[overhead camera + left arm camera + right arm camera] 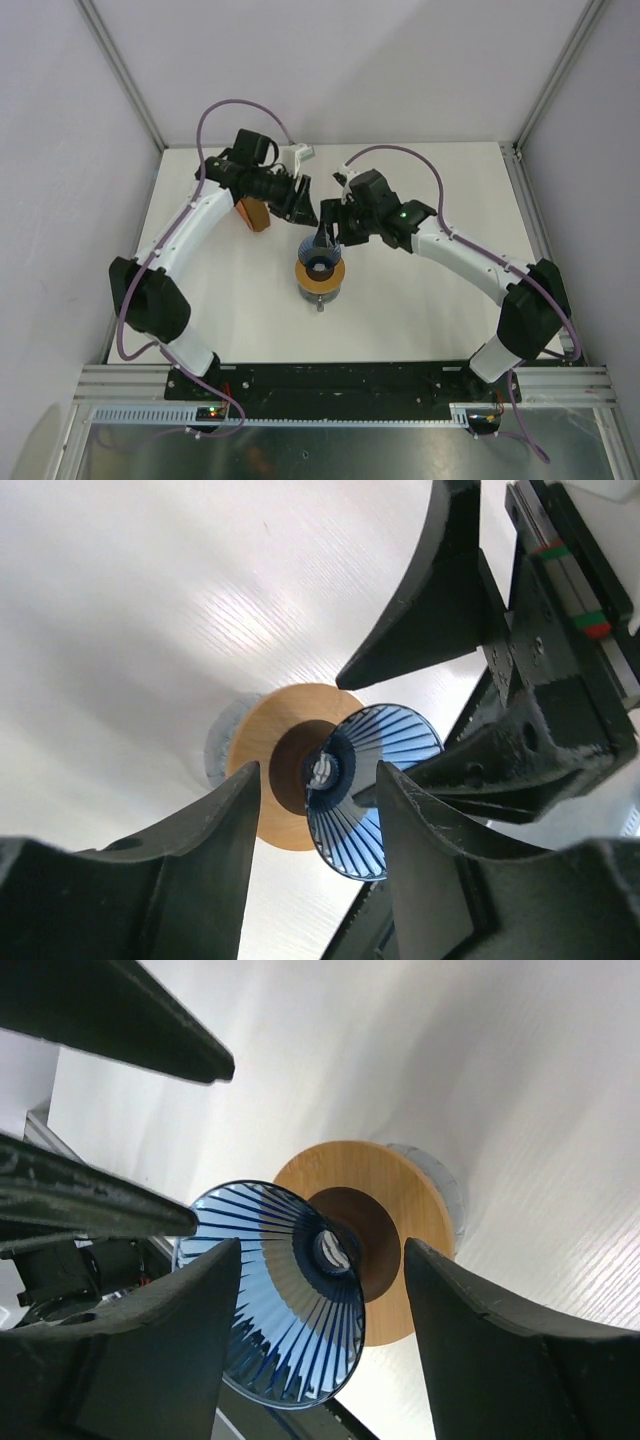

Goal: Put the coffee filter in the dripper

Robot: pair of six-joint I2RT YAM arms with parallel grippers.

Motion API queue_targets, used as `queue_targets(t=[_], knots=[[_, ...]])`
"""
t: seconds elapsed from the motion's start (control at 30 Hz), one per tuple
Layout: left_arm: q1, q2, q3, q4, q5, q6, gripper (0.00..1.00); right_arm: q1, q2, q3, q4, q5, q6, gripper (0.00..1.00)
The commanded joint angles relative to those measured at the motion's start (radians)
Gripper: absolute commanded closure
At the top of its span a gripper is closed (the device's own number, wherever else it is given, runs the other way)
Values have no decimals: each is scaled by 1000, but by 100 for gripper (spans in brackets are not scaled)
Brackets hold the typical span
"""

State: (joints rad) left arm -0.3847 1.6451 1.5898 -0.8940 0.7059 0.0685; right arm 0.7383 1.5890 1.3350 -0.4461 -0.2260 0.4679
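Overhead, the spread right pincer [332,233] partly hides the dripper [320,268].

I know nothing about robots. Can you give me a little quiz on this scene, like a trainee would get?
1. True or false: the orange-brown packet lies beside the right arm.
2. The dripper's ribbed cone is: A red, B blue, C green.
3. Are the jaws of the left gripper and the right gripper apart or shut?
Key: 1 false; 2 B; 3 apart.
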Motion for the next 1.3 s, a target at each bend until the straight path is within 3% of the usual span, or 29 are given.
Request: queue_targets(t=[0.0,0.17,0.33,0.53,0.73,0.93,1.27], knots=[[47,-66,77,13,-42,41,45,8,-48,74,13,0,-45,27],[104,-80,75,14,-77,37,39,7,-85,85,39,15,-73,17],[113,-94,25,55,-257,18,39,-3,-133,85,42,71,-109,2],[113,-179,-194,339,-632,6,40,-28,-194,84,-29,257,-188,1],[112,-245,-437,647,-895,-36,50,-117,-241,40,-68,373,-195,1],[112,-196,-539,817,-1031,-106,58,-153,-313,-76,-34,548,-180,1],[128,-89,-592,938,-1052,-146,69,-160,-323,-126,-22,534,-187,4]])
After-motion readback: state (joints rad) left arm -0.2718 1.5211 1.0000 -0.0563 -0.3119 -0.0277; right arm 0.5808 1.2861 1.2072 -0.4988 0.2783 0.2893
